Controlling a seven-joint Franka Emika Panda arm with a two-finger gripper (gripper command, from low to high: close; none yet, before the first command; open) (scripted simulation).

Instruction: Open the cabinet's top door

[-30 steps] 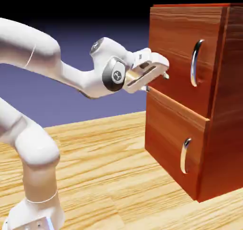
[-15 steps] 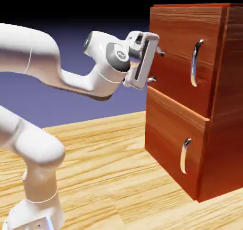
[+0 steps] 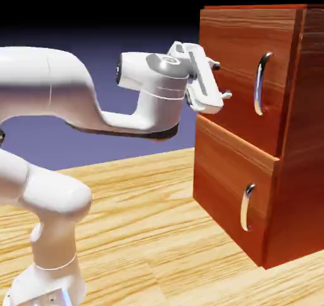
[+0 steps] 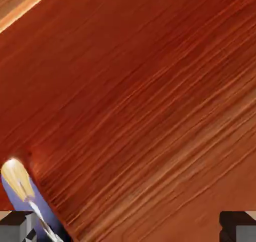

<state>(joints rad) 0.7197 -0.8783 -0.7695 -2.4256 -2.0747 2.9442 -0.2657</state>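
I am looking first at the nearest thing, the arm [image 3: 63,109], which is rising from the lower left of the exterior view and reaching across the middle of the frame. The bench [image 3: 139,222] is filling the lower part beneath it, bare wood grain.

At the arm's tip the end effector [image 3: 219,80] is sitting just right of centre in the upper half, rolled so that its two fingers are standing one above the other. They are spread apart with nothing between them — released, I judge. It is hovering close in front of the top door [image 3: 237,77], near that panel's left edge, and I cannot tell whether the fingers are touching the wood.

In the hand view, reddish grain is filling almost the whole frame, and the two grey finger tips [image 4: 237,226] are showing far apart in the bottom corners; the handle is showing at the bottom left.

Beyond, the cabinet [image 3: 297,191] is standing at the right of the frame, and the top door is lying shut, flush with the box. Its long silver handle [image 3: 260,83] is sitting further right, well apart from the fingers — so I judge the hand is squaring up before travelling to it.
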